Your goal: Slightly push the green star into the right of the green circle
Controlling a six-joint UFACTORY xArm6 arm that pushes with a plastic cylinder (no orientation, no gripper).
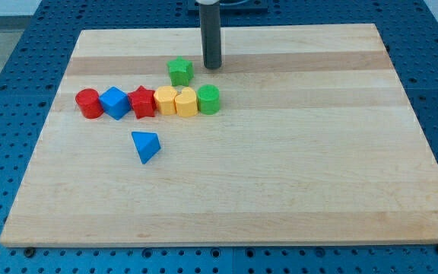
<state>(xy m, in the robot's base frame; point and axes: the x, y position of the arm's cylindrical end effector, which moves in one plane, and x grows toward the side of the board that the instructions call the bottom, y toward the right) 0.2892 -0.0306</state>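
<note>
The wooden board point(226, 175) is pale, with long grain bands running from the view's left to the view's right, and it lies on a blue perforated table point(6, 91) whose hole grid shows all round it. The board's bottom corners sit close to the frame's lower edge.

Taking the green circle point(209, 100) as the landmark: nearest the view's bottom, and well apart from the circle toward the view's lower left, lies the blue triangle point(146, 145), a wedge of matte plastic, alone on bare wood.

The circle itself, a short green cylinder, closes the right end of a row. Touching its left side is a yellow block point(185, 102), then a second yellow block point(165, 100); the two merge in colour, so their exact shapes are hard to make out. Further left of the circle come the red star point(142, 102), the blue cube point(115, 102) and the red cylinder point(89, 103), each pressed against the next.

Beyond the circle, up and slightly left of it, the green star point(180, 71) stands apart from the row.

Farthest, above the circle and just right of the star, my tip point(213, 66) rests near the star without clearly touching it. The dark smooth rod is cut off at the frame's top. No claw is fitted, so there is no grasp to report.
</note>
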